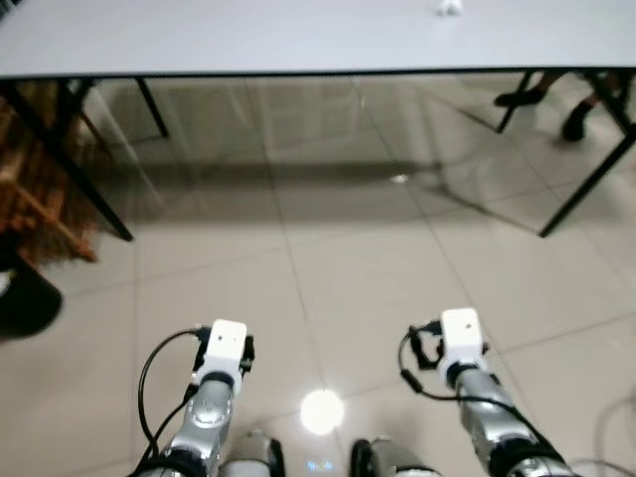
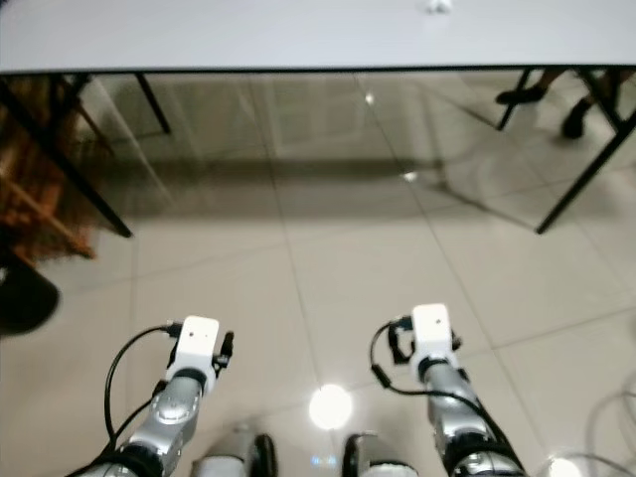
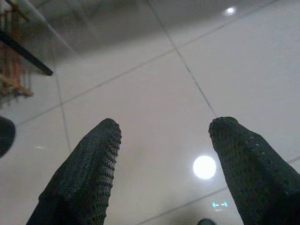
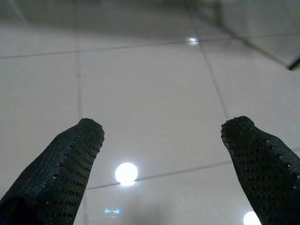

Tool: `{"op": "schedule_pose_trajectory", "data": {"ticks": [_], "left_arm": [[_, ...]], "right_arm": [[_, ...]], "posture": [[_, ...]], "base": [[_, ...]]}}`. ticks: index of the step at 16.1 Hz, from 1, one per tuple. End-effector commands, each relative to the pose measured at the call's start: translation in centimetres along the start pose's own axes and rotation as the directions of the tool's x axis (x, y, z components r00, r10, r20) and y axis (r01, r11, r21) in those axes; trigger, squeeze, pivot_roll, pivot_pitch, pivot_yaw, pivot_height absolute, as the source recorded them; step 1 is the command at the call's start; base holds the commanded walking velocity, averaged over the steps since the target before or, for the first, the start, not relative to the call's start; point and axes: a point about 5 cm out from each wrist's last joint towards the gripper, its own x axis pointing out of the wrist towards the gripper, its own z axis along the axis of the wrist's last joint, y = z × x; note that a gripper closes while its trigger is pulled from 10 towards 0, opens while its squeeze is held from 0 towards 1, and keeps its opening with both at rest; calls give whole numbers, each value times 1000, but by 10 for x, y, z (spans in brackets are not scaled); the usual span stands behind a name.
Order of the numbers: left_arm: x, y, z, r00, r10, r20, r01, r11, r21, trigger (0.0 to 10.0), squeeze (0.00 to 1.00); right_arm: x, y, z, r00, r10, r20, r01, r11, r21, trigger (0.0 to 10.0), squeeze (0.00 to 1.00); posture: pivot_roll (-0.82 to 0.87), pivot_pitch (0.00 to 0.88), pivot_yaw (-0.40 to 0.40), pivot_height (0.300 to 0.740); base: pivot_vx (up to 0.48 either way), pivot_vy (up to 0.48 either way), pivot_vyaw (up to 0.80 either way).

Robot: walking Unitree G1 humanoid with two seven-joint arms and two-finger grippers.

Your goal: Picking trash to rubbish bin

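Table (image 1: 298, 40) bears trash (image 1: 449, 8); fingers (image 3: 84, 173) spread, well apart.

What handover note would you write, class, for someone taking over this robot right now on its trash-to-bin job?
Left gripper: open, holding nothing, pointing at the floor.
Right gripper: open, holding nothing, also over bare tiles.
Trash: a small white piece lies on the grey table ahead, toward the robot's right, far edge of view.
Bin: a black one on the floor, at the left edge of view.
Done: nothing picked up yet.
Left: step up to the table, take the white piece, probably with the right gripper, then go to the bin and drop it in.
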Motion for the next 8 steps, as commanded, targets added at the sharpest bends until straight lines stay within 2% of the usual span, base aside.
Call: {"op": "schedule_pose_trajectory", "data": {"ticks": [1, 5, 8], "left_arm": [[-4, 7, -11, 999, 19, -38, -19, 1000, 9, 10000, 0], [-3, 7, -9, 999, 18, -34, -18, 1000, 7, 10000, 0], [1, 3, 2, 1000, -8, 13, 8, 1000, -20, 10000, 0]], "right_arm": [[-2, 8, -7, 999, 23, -27, -23, 1000, 12, 10000, 0], [-3, 10, -9, 999, 25, -35, -24, 1000, 10, 10000, 0], [-3, 9, -9, 999, 20, -38, -20, 1000, 5, 10000, 0]], "posture": [[-20, 220, 30, 740], [-22, 211, 34, 740], [-21, 206, 36, 740]], "base": [[0, -266, 0], [0, 0, 0], [0, 0, 0]]}}
